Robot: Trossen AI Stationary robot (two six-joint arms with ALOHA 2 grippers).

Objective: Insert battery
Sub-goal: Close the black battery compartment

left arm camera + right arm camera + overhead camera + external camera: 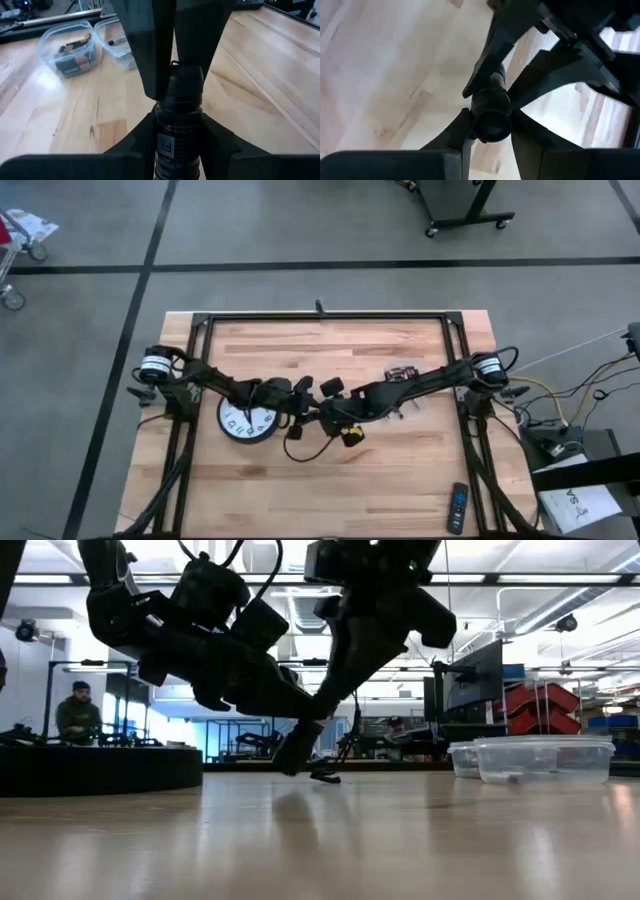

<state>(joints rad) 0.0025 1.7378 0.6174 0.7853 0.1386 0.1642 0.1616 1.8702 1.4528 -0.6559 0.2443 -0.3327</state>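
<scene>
A black flashlight (177,125) hangs above the middle of the table, and both grippers are shut on it. My left gripper (298,398) comes from the table's left, my right gripper (326,416) from its right, and they meet over the wood. In the low view the flashlight (296,752) slants down, clear of the tabletop. A clear tub (70,47) on the table holds several batteries. No battery shows between the fingers. My left gripper pinches the flashlight's barrel (170,145), by its white label, between its two fingers (137,142). The flashlight runs on past the fingertips, lifted clear of the table. My right gripper pinches the flashlight's knurled end (490,112) between its two fingers (452,137), coming at it opposite my left gripper. That end is clear of the wood below.
A round white clock (247,420) lies face up under my left arm. A second clear tub (117,37) stands beside the battery tub, both at the table's far right (402,375). A remote control (457,508) lies at the near right edge.
</scene>
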